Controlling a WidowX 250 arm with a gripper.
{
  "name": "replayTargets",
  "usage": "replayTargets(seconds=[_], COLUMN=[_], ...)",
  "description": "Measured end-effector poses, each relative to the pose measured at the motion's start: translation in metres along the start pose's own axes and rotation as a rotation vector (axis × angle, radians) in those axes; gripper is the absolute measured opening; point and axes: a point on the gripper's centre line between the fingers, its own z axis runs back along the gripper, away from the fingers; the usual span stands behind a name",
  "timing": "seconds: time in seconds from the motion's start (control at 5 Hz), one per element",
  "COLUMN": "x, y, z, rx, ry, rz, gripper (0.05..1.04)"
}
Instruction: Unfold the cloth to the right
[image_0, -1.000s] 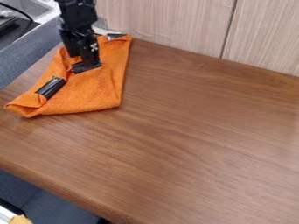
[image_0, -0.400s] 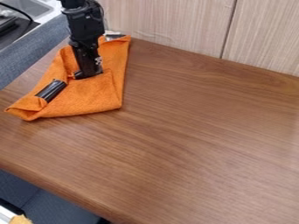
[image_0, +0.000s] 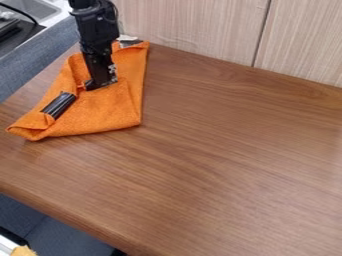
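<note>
Near edge of the cloth (image_0: 110, 112) has crept slightly away from the wall panel (image_0: 194, 30); cloth lies before the panel's left end. Gripper (image_0: 101, 84) on it, grip indeterminable. Advise securing top layer only, drawing low rightward.

The table (image_0: 227, 160) is viewed from above at a slant, pretty close in (right side gets cropped, btw), with the shot aimed across it toward the wall (image_0: 194, 25), sink (image_0: 33, 6) caught top left.

No readable text, labels, brands, numbers or signs anywhere
</note>
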Motion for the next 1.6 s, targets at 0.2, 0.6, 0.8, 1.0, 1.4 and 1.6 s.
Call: replayTargets(seconds=[0.2, 0.6, 0.8, 1.0, 1.4, 1.6], x=[-0.002, -0.011, -0.020, -0.031, -0.063, -0.074], y=[-0.008, -0.045, -0.073, -0.101, -0.147, -0.157], z=[0.012, 0.050, 0.063, 0.066, 0.049, 0.029], rx=[-0.002, 0.010, 0.002, -0.005, -0.026, -0.036], ry=[-0.025, -0.094, -0.117, -0.121, -0.078, -0.047], rz=[-0.009, -0.072, -0.135, -0.198, -0.329, -0.364], gripper=[0.059, 0.059, 0.059, 0.059, 0.058, 0.058])
